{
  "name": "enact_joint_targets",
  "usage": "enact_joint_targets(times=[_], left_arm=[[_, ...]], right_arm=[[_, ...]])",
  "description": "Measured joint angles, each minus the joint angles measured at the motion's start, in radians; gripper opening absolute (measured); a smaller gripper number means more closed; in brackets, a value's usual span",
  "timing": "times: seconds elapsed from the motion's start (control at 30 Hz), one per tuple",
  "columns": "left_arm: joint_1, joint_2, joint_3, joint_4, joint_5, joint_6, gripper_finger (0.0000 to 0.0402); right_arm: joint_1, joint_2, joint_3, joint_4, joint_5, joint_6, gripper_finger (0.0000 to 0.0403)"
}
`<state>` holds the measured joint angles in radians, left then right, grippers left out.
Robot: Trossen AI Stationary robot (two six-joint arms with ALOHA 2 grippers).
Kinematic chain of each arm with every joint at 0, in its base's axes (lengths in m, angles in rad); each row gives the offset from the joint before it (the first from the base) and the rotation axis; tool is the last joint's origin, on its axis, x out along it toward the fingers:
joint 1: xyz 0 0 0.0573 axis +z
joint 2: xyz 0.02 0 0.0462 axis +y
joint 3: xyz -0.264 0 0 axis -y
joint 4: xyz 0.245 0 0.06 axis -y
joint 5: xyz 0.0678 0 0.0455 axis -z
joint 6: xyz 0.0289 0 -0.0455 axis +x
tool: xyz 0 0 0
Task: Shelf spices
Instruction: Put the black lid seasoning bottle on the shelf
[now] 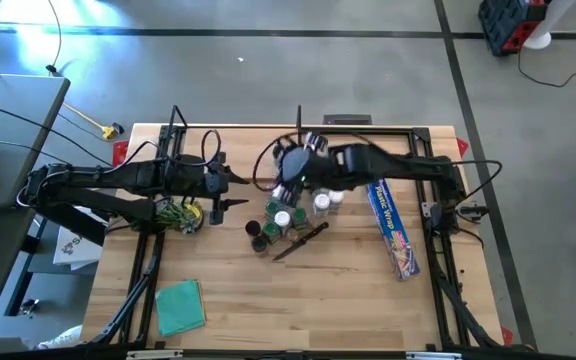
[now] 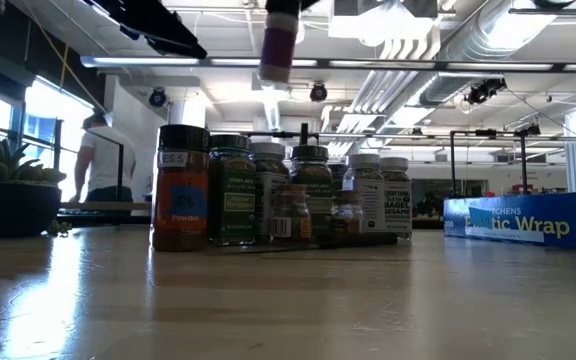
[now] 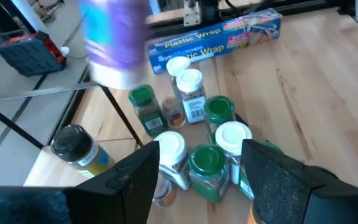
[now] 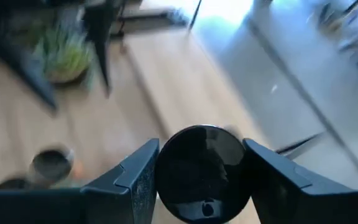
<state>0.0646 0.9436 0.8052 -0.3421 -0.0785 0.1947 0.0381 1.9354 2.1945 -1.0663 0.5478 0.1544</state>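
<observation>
Several spice jars (image 1: 286,215) with white, green and black caps stand clustered mid-table, also in the low view (image 2: 288,195) and the left wrist view (image 3: 207,134). My right gripper (image 4: 201,155) is above the cluster, shut on one black-capped jar (image 4: 204,171), which hangs high above the others (image 2: 280,45) (image 3: 114,37). My left gripper (image 3: 197,186) hovers open just left of the cluster (image 1: 230,205), with nothing between its fingers. Another dark-capped jar (image 3: 73,148) stands apart beyond a thin black rod (image 3: 123,118). The shelf (image 1: 243,135) runs along the far edge between two black uprights. My right gripper pinches the jar between its two fingers (image 4: 135,177), one on either side of the round black cap (image 4: 204,149). The fingers slant downward from the table's right. The jar is lifted clear, hanging well above the cluster; its lower end (image 2: 278,70) touches nothing.
A long blue plastic-wrap box (image 1: 393,228) lies right of the jars. A dark-handled knife (image 1: 303,240) lies just in front of them. A green cloth (image 1: 180,305) sits at the near left. A green-yellow bundle (image 1: 178,213) lies under the left arm. A person stands beyond the table (image 2: 103,160).
</observation>
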Motion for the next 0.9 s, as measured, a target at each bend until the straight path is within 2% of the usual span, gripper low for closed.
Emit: enact_joint_targets(times=[0.13, 0.27, 0.33, 0.43, 0.67, 0.83, 0.9], left_arm=[[0.028, -0.006, -0.056, 0.086, 0.001, 0.0, 0.0225], [0.074, -0.011, -0.108, 0.185, -0.043, 0.009, 0.0225], [0.091, -0.011, -0.133, 0.234, -0.048, 0.016, 0.0225], [0.107, -0.011, -0.158, 0.272, 0.026, 0.012, 0.0225], [0.114, -0.015, -0.171, 0.363, 0.238, 0.015, 0.0233], [0.115, -0.014, -0.171, 0.37, 0.313, -0.032, 0.0255], [0.115, -0.014, -0.171, 0.388, 0.372, -0.054, 0.0265]], right_arm=[[-0.058, 0.0, 0.03, 0.036, 0.009, -0.054, 0.0194], [-0.111, 0.001, 0.028, 0.044, -0.074, -0.072, 0.0195], [-0.12, 0.001, 0.028, 0.052, -0.147, -0.156, 0.0195], [-0.101, 0.001, 0.028, 0.055, -0.231, -0.301, 0.0196], [-0.031, 0.001, 0.028, 0.054, -0.343, -0.439, 0.0195], [0.06, 0.001, 0.028, 0.049, -0.397, -0.583, 0.0192], [0.094, 0.001, 0.028, 0.038, -0.4, -0.634, 0.0192]])
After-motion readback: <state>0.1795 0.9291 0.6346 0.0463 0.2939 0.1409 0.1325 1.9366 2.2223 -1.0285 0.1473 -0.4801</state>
